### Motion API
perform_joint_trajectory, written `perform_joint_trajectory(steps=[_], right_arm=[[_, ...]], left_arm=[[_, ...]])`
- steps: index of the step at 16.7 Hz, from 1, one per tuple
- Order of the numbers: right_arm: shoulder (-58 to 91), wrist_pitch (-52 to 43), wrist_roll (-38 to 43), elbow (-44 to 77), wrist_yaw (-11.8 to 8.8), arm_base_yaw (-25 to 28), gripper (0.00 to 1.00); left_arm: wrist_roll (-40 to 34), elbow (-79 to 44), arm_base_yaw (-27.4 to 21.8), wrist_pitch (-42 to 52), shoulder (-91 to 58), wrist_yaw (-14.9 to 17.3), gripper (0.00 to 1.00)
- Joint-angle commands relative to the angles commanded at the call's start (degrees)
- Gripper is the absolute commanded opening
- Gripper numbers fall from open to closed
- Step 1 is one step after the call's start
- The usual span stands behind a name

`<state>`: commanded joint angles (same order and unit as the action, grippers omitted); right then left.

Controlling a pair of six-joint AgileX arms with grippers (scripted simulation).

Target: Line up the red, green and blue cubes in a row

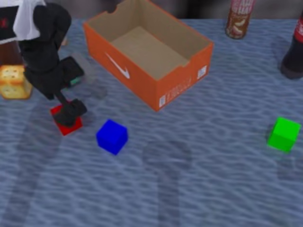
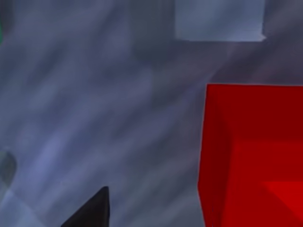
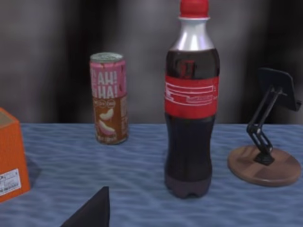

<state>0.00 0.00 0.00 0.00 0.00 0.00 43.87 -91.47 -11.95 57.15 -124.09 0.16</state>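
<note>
The red cube (image 1: pixel 67 125) lies on the blue cloth at the left, partly covered by my left gripper (image 1: pixel 71 112), which hangs right over it. In the left wrist view the red cube (image 2: pixel 253 156) fills one side, and one dark fingertip (image 2: pixel 97 210) stands apart from it; the left gripper (image 2: pixel 156 222) is open. A short way to its right lies the blue cube (image 1: pixel 112 136). The green cube (image 1: pixel 284 134) sits alone near the right edge. My right gripper (image 3: pixel 156 222) is out of the top view, parked and open, with one fingertip (image 3: pixel 97 210) showing.
An open orange shoebox (image 1: pixel 156 90) stands behind the blue cube. A piece of toast (image 1: pixel 14 81) lies at the far left. At the back right are a drink can (image 1: pixel 239 19), a cola bottle (image 1: pixel 294 47) and a stand on a wooden base (image 3: pixel 265 163).
</note>
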Motion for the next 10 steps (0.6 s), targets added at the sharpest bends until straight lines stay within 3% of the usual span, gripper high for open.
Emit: perform_joint_trajectory(steps=[4,8,10], right_arm=[[0.0,0.0,0.0,0.0,0.0,0.0,1.0],[0.0,0.0,0.0,0.0,0.0,0.0,1.0],[0.0,0.0,0.0,0.0,0.0,0.0,1.0]], left_arm=[[0.0,4.8,0.0,-7.7,-3.0,0.0,1.0],[0.1,5.2,0.0,-8.3,-3.3,0.0,1.0],[0.1,5.2,0.0,-8.3,-3.3,0.0,0.85]])
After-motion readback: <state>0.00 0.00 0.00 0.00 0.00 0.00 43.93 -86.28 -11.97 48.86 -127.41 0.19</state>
